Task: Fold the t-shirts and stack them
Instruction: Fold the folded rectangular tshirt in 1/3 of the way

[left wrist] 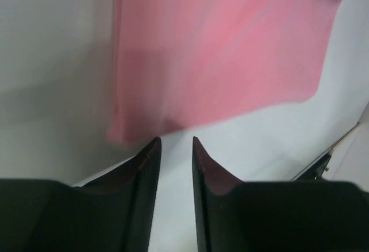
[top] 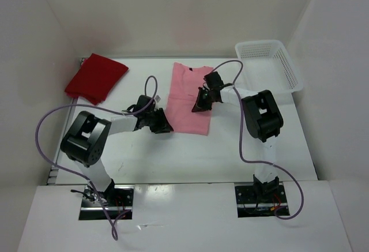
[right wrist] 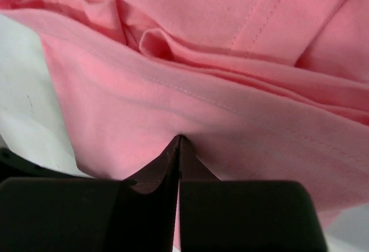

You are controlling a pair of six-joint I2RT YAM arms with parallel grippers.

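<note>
Pink t-shirt (top: 190, 97) lay flat mid-table (top: 230, 154) in top view, red t-shirt (top: 95, 78) folded far left, basket (top: 270, 61) far right | left wrist: left gripper (left wrist: 174, 143) jaws slightly apart, gap bare, tips at pink hem | right wrist: right gripper (right wrist: 180, 141) pressed together, pinching pink t-shirt's folded edge

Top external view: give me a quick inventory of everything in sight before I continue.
pink t-shirt: one, light pink, table centre, partly folded
dark red t-shirt: one, dark red, folded, far left corner
basket: one, white mesh, far right corner
table: one, white
cables: two, purple, one trailing each arm
left arm: one, black and white, jaws apart at pink t-shirt's near-left corner
right arm: one, black and white, jaws shut on pink t-shirt
</note>
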